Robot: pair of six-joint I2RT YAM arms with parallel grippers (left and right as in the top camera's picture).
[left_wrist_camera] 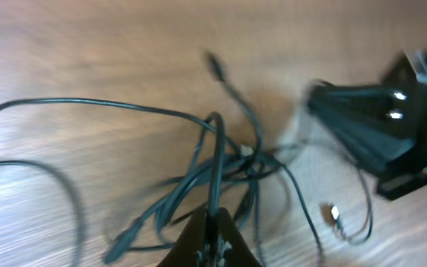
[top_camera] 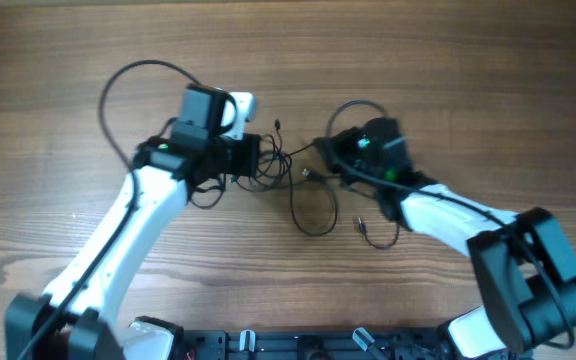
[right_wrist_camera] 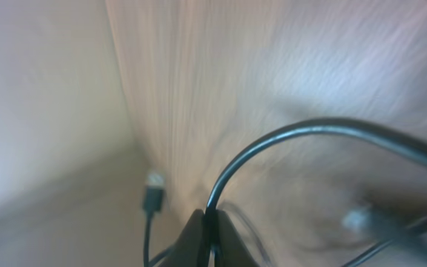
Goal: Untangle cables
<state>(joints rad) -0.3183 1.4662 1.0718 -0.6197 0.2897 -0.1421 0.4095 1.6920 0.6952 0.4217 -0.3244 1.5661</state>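
- Your left pincer [left_wrist_camera: 215, 236] is clamped on a strand of the cables [left_wrist_camera: 216, 159], with the tangle just ahead.
- Your right pincer [right_wrist_camera: 210, 236] grips another strand, which loops up from it.

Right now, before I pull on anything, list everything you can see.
cables: several, exact count unclear in the tangle, black, mid-table between the grippers
plugs: at least three, black or silver-tipped, loose ends around the tangle
table: one, brown wood, under everything
arm wires: two, black and thicker, looped off each wrist
left gripper: one, black, shut on a cable strand, left of the tangle
right gripper: one, black, shut on a cable strand, right of the tangle
arms: two, white and black, reaching in from the overhead view's bottom edge
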